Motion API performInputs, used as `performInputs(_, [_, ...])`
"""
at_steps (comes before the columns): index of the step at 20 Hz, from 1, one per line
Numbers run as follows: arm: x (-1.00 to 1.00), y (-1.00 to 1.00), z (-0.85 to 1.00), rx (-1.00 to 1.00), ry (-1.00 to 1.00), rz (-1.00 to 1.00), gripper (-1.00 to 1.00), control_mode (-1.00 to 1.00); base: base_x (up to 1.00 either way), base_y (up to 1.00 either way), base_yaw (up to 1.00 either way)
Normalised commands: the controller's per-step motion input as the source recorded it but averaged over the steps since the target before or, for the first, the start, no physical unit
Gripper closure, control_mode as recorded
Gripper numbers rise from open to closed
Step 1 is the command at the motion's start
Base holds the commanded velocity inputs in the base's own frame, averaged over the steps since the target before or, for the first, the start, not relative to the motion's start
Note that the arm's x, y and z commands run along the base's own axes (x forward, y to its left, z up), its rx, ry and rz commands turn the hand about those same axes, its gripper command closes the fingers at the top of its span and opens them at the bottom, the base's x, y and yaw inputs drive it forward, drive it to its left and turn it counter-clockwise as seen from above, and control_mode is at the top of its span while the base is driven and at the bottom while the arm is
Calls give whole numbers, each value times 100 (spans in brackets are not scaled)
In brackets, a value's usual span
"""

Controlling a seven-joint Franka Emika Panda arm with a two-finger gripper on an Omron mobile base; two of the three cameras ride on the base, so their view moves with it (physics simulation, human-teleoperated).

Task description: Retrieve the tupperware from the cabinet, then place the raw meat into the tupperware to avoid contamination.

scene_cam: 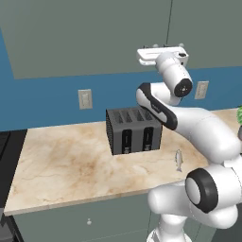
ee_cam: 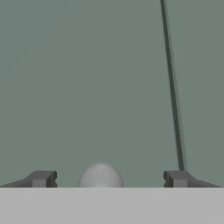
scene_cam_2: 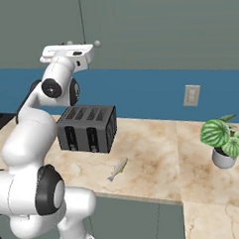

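Jaws of the gripper [ee_cam: 109, 179] are being held wide apart, with the cabinet [ee_cam: 87, 78] door's knob [ee_cam: 100, 176] lying centred between the fingertips [ee_cam: 41, 178].

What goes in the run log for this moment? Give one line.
phase: reaching round pale knob | hand: open, astride knob | grey-green wall cabinet: closed | silvery-grey fish: on counter

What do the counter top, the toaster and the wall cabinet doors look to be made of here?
Counter top: polished stone, likely marble, from its beige surface with brown veins. Toaster: dark grey, matte, perhaps painted metal or plastic; the ribbed sides leave it open. Cabinet doors: flat grey-green panels, matte, probably painted wood, with a pale round knob.
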Motion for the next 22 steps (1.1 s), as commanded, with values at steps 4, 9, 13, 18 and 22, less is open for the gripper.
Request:
performInputs(4, [34,4,-3,0,0,0,100,-100,0,0,0])
performInputs(9, [27,4,-2,0,0,0,100,-100,0,0,0])
performInputs(13, [4,0,0,0,0,0,100,-100,0,0,0])
performInputs(18, [0,0,0,0,0,0,100,-100,0,0,0])
performInputs(22, [-1,3,0,-1,0,0,100,-100,0,0,0])
